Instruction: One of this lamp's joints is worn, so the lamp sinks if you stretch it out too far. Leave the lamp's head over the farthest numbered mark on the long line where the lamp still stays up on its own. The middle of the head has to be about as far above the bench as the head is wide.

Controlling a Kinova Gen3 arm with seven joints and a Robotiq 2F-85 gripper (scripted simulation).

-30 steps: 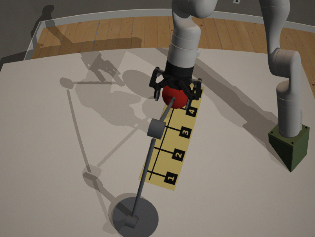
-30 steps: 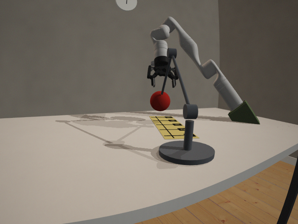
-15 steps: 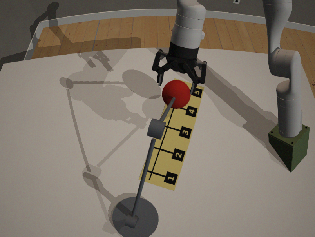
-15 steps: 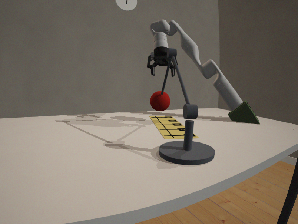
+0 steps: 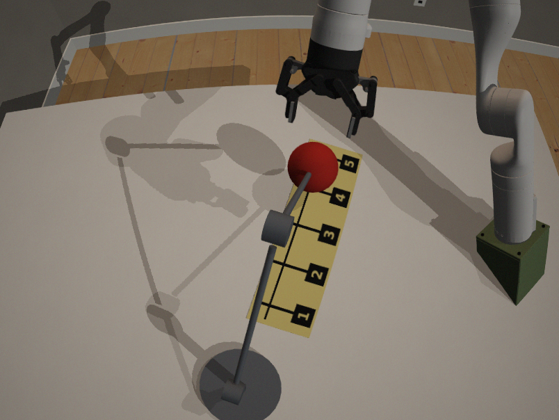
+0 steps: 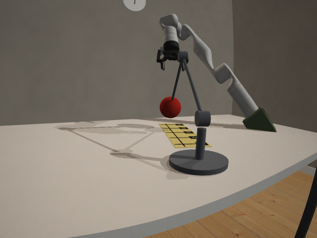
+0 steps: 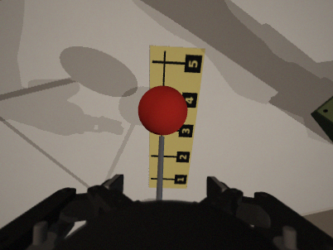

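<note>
Claw (image 5: 320,128) (image 6: 172,69) (image 7: 165,185) with two spread fingers above one red ball (image 5: 312,166) (image 6: 170,107) (image 7: 162,110)

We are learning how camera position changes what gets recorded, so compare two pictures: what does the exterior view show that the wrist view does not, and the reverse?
Only the exterior view: the lamp's round base, its elbow joint and part of a wall clock.

Only the wrist view: the numerals 1 to 5 readable on the yellow strip; outside, they are too small to read.

Both: the red lamp head, the open gripper with nothing between its fingers, and the green mount, cut off in the wrist view.
</note>
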